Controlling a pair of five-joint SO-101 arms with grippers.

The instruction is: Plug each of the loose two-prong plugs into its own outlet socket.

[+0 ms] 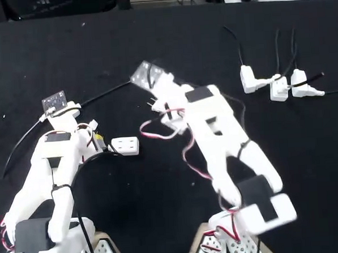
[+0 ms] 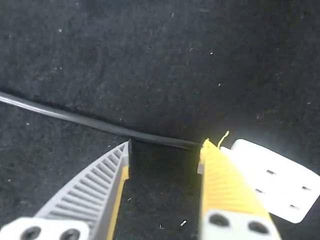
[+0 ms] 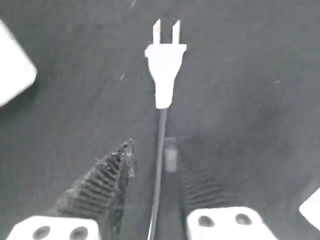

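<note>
Looking down from high, seeing the right hand [image 1: 161, 107] over the worktop [image 1: 170, 41] near a plug [image 1: 152, 104], apart from the socket [image 1: 125, 146] lying just beside the left hand [image 1: 99, 140]. Peering from the left wrist, finding that hand part open, a black cord [image 2: 75, 117] across its tips, socket close by. Peering from the right wrist, finding that hand narrow, loose around the wire [image 3: 159, 160] behind the plug. Best to keep prongs level, line up with the slots, push slow and straight.
</note>
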